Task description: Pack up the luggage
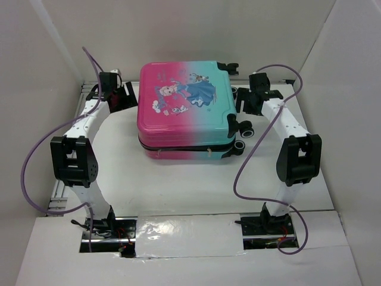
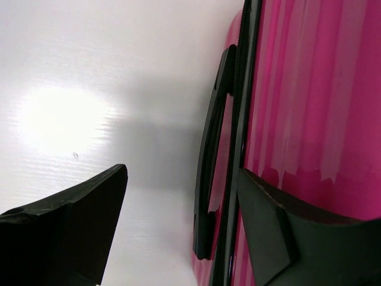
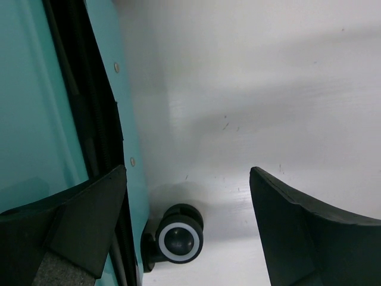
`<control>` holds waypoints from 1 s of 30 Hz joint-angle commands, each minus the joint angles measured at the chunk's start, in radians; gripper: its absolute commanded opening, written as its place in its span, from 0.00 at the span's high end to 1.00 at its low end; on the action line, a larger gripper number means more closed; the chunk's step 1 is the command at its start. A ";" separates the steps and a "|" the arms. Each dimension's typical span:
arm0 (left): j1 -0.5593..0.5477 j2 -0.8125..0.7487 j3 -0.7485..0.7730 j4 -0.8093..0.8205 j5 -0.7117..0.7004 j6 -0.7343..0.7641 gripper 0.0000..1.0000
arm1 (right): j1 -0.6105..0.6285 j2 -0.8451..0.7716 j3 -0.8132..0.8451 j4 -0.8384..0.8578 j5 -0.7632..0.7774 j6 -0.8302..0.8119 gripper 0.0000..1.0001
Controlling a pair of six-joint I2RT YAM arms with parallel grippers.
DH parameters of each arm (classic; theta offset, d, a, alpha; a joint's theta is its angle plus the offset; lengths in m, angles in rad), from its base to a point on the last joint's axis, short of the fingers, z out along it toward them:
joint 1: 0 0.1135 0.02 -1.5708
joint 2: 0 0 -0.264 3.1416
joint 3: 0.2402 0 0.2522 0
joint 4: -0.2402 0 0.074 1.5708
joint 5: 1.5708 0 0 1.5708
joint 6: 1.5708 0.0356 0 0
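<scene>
Flanking the closed suitcase [image 1: 183, 107]: left gripper [image 2: 181, 173], right gripper [image 3: 187, 171], jaws wide, empty.
Opening seems next: pinch the wheel-side edge between right jaws.

Bright, even light from above; the luggage [image 1: 184, 107] throws only a soft shadow on the table [image 1: 178, 185] just in front of it. In the left wrist view a blown-out glare patch sits left of the luggage, whose shell blurs

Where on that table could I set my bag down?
The wide white strip of table between the suitcase and the arm bases is bare. Crowded beside the suitcase: an arm close on each side, wheels on the right.
</scene>
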 commanded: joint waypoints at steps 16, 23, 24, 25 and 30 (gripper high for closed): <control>-0.175 0.066 0.124 0.123 0.209 0.004 0.13 | 0.202 -0.115 0.015 0.174 -0.182 0.079 0.09; -0.175 0.054 0.112 0.123 0.240 0.013 0.13 | 0.224 -0.181 -0.015 0.174 -0.122 0.097 0.09; -0.175 0.054 0.112 0.123 0.221 0.013 0.13 | 0.233 -0.181 -0.015 0.174 -0.122 0.097 0.09; -0.175 0.054 0.112 0.108 0.195 0.013 0.11 | 0.233 -0.181 0.018 0.143 -0.068 0.097 0.09; -0.040 -0.001 0.172 0.005 0.132 -0.019 0.06 | 0.160 -0.131 0.228 -0.065 0.102 0.068 0.06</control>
